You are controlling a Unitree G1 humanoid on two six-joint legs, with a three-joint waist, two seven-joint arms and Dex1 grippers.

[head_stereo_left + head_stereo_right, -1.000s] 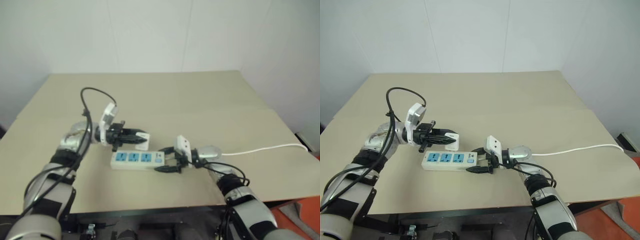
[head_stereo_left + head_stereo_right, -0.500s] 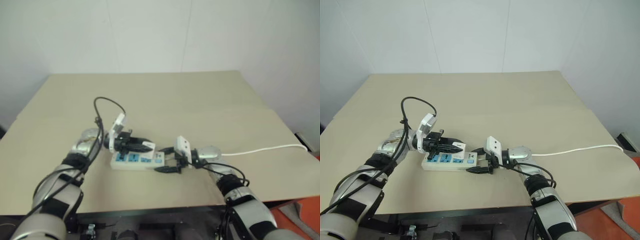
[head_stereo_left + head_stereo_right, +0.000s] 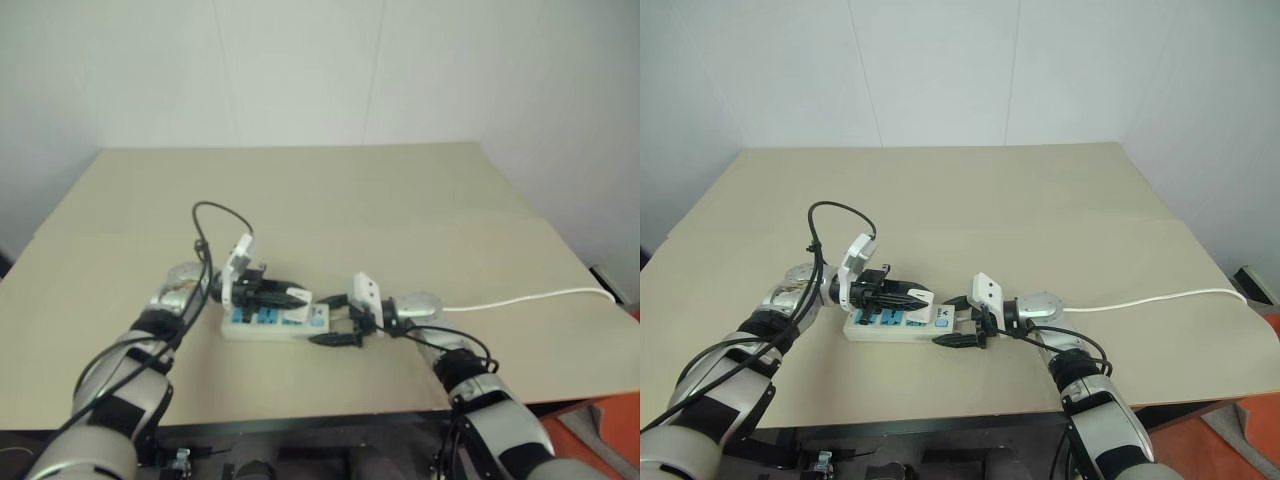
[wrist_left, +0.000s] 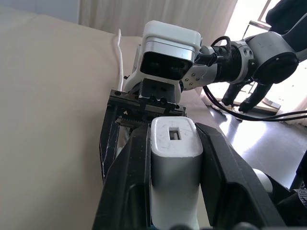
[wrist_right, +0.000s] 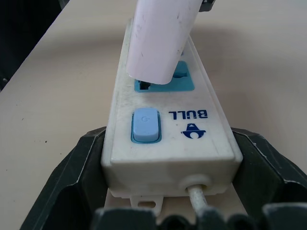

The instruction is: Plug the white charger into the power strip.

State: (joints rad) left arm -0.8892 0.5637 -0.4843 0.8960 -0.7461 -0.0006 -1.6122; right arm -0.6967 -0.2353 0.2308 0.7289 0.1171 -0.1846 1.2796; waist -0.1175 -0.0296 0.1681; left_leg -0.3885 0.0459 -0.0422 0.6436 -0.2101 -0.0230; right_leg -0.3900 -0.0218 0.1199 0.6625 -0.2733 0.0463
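A: Occlusions, right wrist view. The white charger [image 5: 160, 38] runs off the frame at 12 o'clock; its upper body is not recorded. Its prongs are hidden where it meets the blue socket, so seating depth cannot be judged.

B: The power strip [image 5: 168, 139]?

A: The two sockets beyond the charger are covered. The cord is cut off at 6 o'clock, just past its exit.

B: Left wrist view?

A: The charger's lower end is cut off at 6 o'clock, between the left gripper [image 4: 175, 143] fingers. Strip hidden beneath it.

B: Head views?

A: Too small to tell socket contact. The cord [image 3: 1160, 298] disappears past the table [image 3: 1040, 200] edge at 3 o'clock.
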